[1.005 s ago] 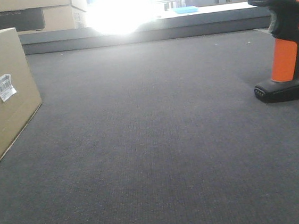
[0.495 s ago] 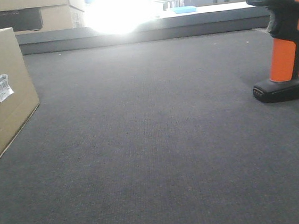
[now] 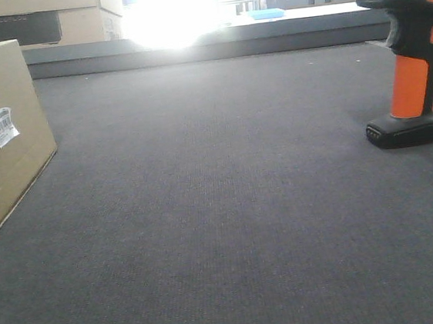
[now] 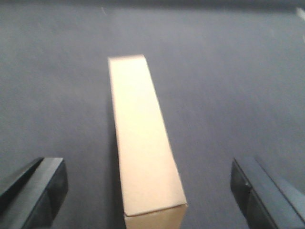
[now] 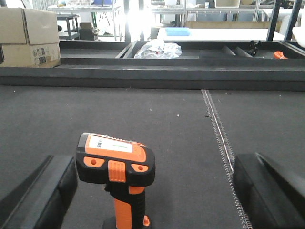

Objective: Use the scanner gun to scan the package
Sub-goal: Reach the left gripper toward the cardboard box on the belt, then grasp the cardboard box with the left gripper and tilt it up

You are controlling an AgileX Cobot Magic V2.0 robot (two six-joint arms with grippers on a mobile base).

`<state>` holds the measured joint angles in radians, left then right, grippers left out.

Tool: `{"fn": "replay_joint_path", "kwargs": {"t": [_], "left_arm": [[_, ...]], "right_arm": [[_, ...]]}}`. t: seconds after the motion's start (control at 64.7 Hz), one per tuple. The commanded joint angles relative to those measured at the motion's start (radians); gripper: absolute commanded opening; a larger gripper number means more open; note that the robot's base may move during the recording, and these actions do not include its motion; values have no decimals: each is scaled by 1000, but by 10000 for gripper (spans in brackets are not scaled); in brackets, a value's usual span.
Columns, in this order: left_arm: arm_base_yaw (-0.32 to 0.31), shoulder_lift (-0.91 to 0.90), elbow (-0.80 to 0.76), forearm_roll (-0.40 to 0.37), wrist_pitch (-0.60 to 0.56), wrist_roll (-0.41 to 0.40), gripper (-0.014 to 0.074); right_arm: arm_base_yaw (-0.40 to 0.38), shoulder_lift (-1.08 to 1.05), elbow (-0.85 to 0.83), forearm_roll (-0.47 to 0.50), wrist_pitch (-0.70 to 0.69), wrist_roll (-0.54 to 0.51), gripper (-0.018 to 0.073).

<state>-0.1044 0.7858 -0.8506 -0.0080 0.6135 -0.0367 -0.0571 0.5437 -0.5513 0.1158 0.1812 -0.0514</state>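
Dark carpet under package and upright scanner gun. Left gripper, right gripper: spread wide, holding nothing.

One package, one scanner gun, two bigger cardboard boxes stacked, one flat blue object.

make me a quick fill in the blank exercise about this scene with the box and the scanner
1. The scanner stands upright on its black foot, and its handle is ____.
2. The box carries a small ____ barcode label.
3. The left gripper frames the box and the right gripper frames the scanner; both are ____ and holding nothing.
4. In the front view the box sits at the ____ edge of the picture.
Missing words: orange; white; open; left.
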Motion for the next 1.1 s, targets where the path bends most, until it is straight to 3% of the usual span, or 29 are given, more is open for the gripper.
{"fn": "replay_joint_path", "kwargs": {"t": [0.0,0.371,0.572,1.083], "left_arm": [[-12,96,-103,-4,107,1,601],[-12,569,-622,50,602,1,601],[-12,756,-782,50,608,3,601],[-12,947,-778,85,608,9,601]], "right_arm": [[8,5,-8,-6,-16,0,568],[56,5,-8,-6,-16,0,568],[69,5,-8,-6,-16,0,568],[69,5,-6,-6,11,0,568]]}}
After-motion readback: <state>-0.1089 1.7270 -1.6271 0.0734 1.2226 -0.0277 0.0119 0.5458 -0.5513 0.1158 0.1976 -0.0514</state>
